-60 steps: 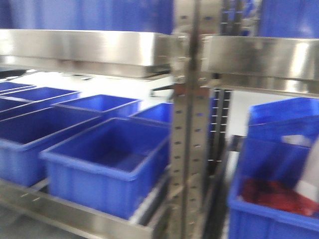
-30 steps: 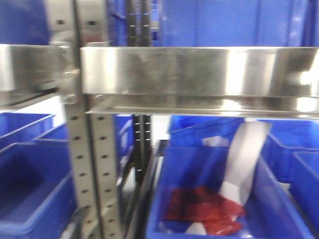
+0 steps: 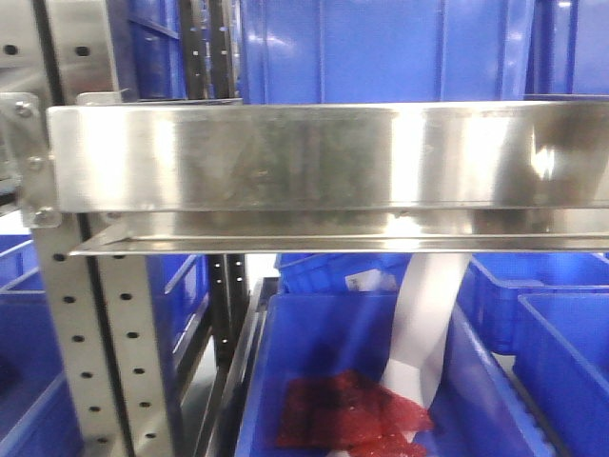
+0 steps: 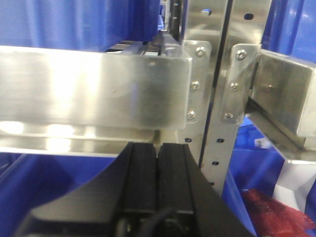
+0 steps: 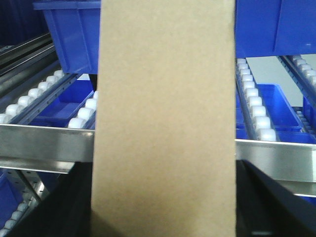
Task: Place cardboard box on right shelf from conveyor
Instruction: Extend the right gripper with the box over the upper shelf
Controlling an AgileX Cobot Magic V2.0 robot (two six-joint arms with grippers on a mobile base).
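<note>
Clamps the cardboard box (image 5: pixel 165 113) in the right gripper (image 5: pixel 163 197), dark jaws against its two long sides at 7 and 5 o'clock of the right wrist view; fills the middle of that view with plain tan board, upright, covering the middle stretch of the right shelf (image 5: pixel 44 140) lip; cannot tell whether box and lip touch; beyond, white rollers (image 5: pixel 259 121) running toward 12 o'clock, with blue bins (image 5: pixel 74 34) at 11 and 1 o'clock. Shuts the left gripper (image 4: pixel 158 150) completely, black jaws flat together on nothing, at 6 o'clock of the left wrist view, just below a steel lip (image 4: pixel 94 86) and beside a perforated upright (image 4: pixel 217 143) at 3 o'clock. Shows, from the front, a blue bin (image 3: pixel 319 347) at 6 o'clock under the mirror-like lip, holding red material (image 3: pixel 352 424) and a white strip (image 3: pixel 423 333).
</note>
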